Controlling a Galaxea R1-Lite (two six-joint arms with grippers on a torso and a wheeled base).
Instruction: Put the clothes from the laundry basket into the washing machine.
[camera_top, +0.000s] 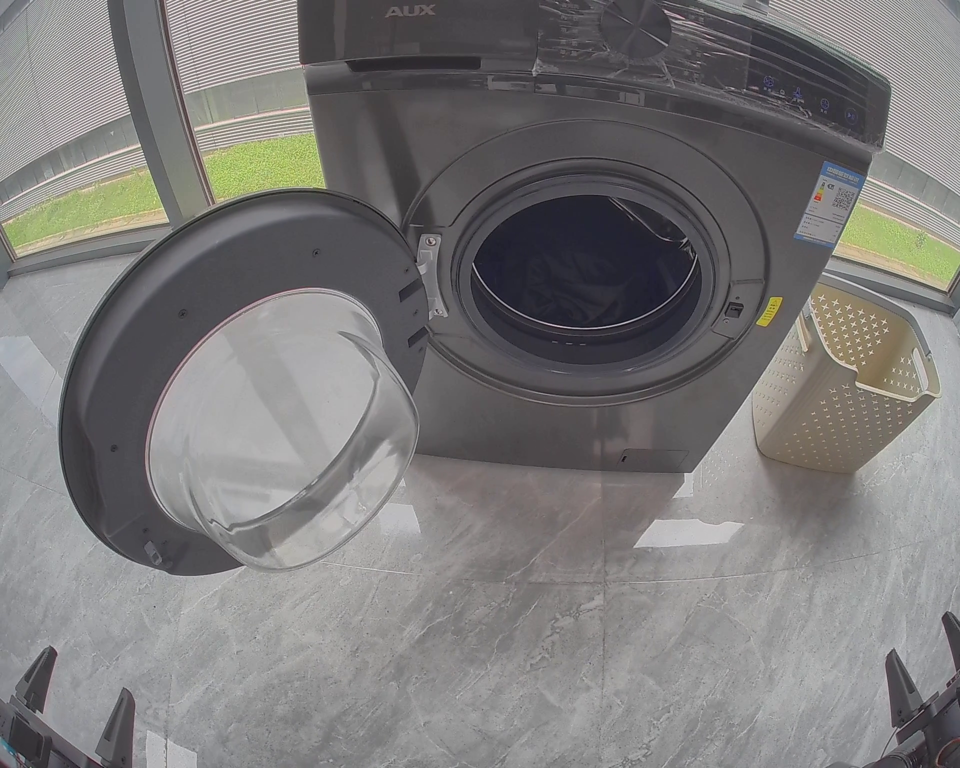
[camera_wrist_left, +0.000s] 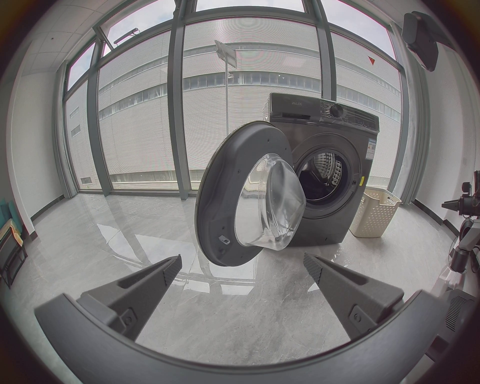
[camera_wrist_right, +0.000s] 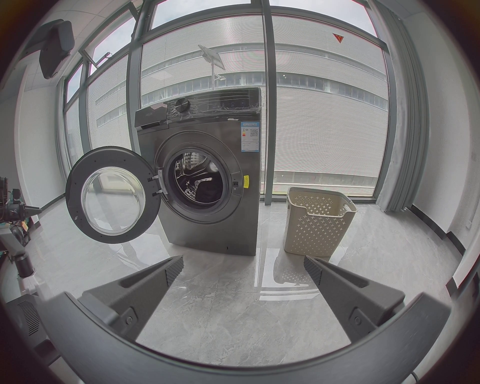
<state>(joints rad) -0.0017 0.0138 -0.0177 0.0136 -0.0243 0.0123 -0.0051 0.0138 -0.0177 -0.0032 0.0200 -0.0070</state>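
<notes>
A grey washing machine (camera_top: 620, 130) stands ahead, its round door (camera_top: 240, 390) swung wide to the left. Dark cloth lies inside the drum (camera_top: 585, 270). A cream laundry basket (camera_top: 850, 375) sits on the floor to the machine's right; I see no clothes in the part of its inside that shows. My left gripper (camera_top: 78, 700) is low at the near left, open, nothing between its fingers. My right gripper (camera_top: 925, 665) is low at the near right, open and holding nothing. The wrist views show the machine (camera_wrist_left: 325, 165) (camera_wrist_right: 205, 170) and the basket (camera_wrist_left: 374, 212) (camera_wrist_right: 317, 220) well ahead of the fingers.
Grey marble floor (camera_top: 520, 620) stretches between me and the machine. Tall windows (camera_top: 90, 120) with dark frames stand behind. The open door juts out over the floor on the left side.
</notes>
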